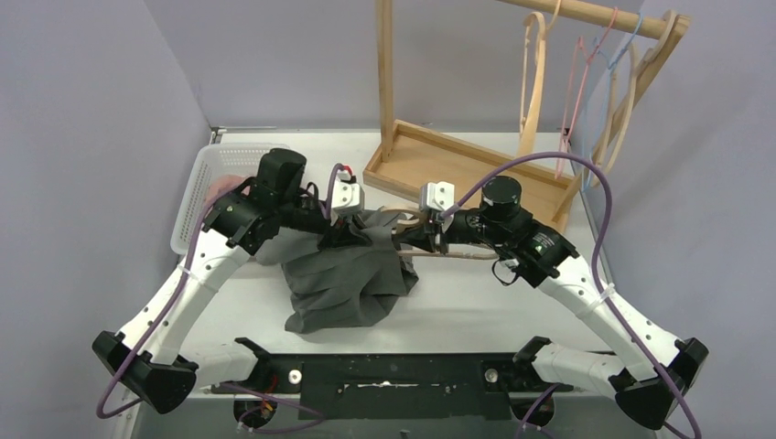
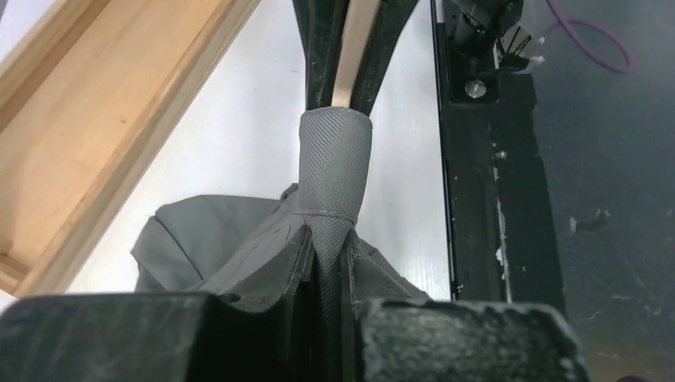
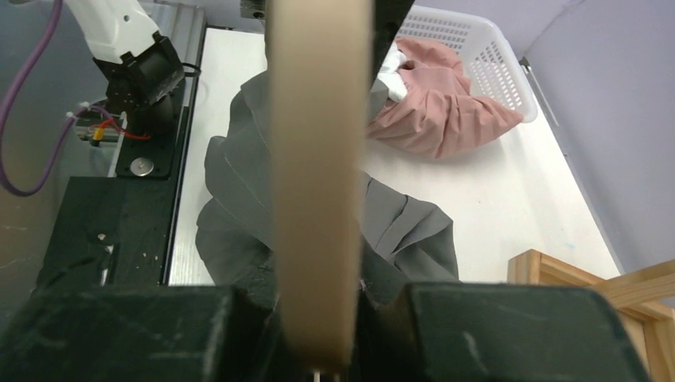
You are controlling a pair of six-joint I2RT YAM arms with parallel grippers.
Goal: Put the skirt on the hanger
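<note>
A grey skirt (image 1: 343, 274) hangs bunched at the table's middle, its lower part resting on the white tabletop. My left gripper (image 1: 352, 230) is shut on the skirt's waistband, which in the left wrist view (image 2: 334, 171) wraps over the end of a pale wooden hanger (image 2: 354, 48). My right gripper (image 1: 430, 236) is shut on that wooden hanger (image 3: 318, 159), held level between the two grippers. The grey skirt (image 3: 239, 207) lies under and behind the hanger in the right wrist view. Most of the hanger is in sight in the top view.
A wooden rack (image 1: 476, 165) with several spare hangers (image 1: 535, 82) stands at the back right. A white basket (image 1: 206, 187) at the back left holds pink cloth (image 3: 446, 103). The black base bar (image 1: 384, 375) runs along the near edge.
</note>
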